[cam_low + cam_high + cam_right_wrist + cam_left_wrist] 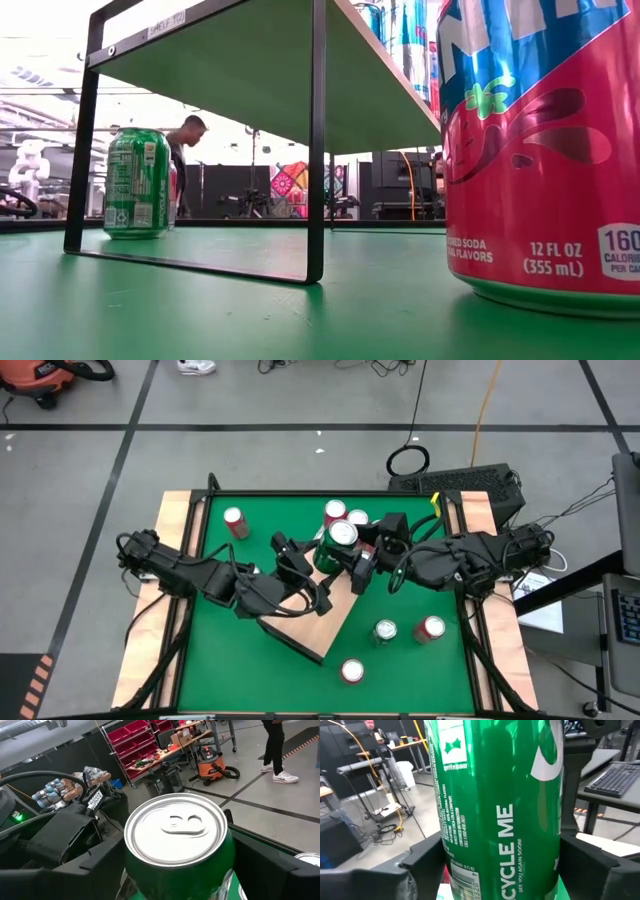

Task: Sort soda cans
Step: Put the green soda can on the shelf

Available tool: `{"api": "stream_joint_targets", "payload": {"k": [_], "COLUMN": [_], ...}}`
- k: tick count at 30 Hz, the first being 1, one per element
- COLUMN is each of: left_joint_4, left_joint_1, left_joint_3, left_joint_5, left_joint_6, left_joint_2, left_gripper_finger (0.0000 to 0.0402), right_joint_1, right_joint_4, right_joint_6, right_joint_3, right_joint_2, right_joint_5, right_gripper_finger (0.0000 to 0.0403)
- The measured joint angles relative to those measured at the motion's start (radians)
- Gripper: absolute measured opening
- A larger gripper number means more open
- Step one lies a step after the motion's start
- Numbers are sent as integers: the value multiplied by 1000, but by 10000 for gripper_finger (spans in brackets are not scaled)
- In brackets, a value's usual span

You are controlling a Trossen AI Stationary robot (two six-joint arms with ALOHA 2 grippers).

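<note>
Both grippers meet at one green can point(338, 543) near the middle of the table point(430, 670), above the far part of the wooden board point(318, 625). The left gripper point(300, 560) comes in from the left, the right gripper point(368, 565) from the right.

In the left wrist view the green can point(500, 805) fills the space between the two dark fingers point(420, 865) — each finger is against its side, but the left gripper is letting go of it. In the right wrist view the same can point(175, 840) shows its silver top, sitting between the right arm's fingers point(260, 855); those fingers hold the can.

The high view alone shows the spread: a red can point(235, 522) far left, two red cans point(336, 511) point(357, 519) just behind the held one, a green can point(385, 631) beside a red can point(430, 628) near right, and another red can point(352, 671) at the near edge.

The low view shows neither gripper — only a big red can point(545, 150) close up on the right, a green can point(137, 182) standing upright farther back, and a black metal frame point(316, 140) with a green shelf on top. A person point(183, 150) stands in the room behind.
</note>
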Motion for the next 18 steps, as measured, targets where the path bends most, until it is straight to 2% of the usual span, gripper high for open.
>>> {"api": "stream_joint_targets", "payload": {"k": [4, 8, 18], "left_joint_4": [-31, -94, -463], "left_joint_1": [-10, -28, -87], "left_joint_3": [0, 2, 2], "left_joint_5": [90, 133, 157], "left_joint_6": [-38, -140, -349], "left_joint_2": [-10, -33, -122], "left_gripper_finger": [356, 383, 390], "right_joint_1": [3, 17, 98], "right_joint_4": [-28, -70, -280], "right_joint_6": [-14, -20, 105], "right_joint_3": [0, -2, -2], "right_joint_2": [-1, -1, 4], "right_joint_5": [-12, -13, 1], "right_gripper_finger": [301, 300, 300]}}
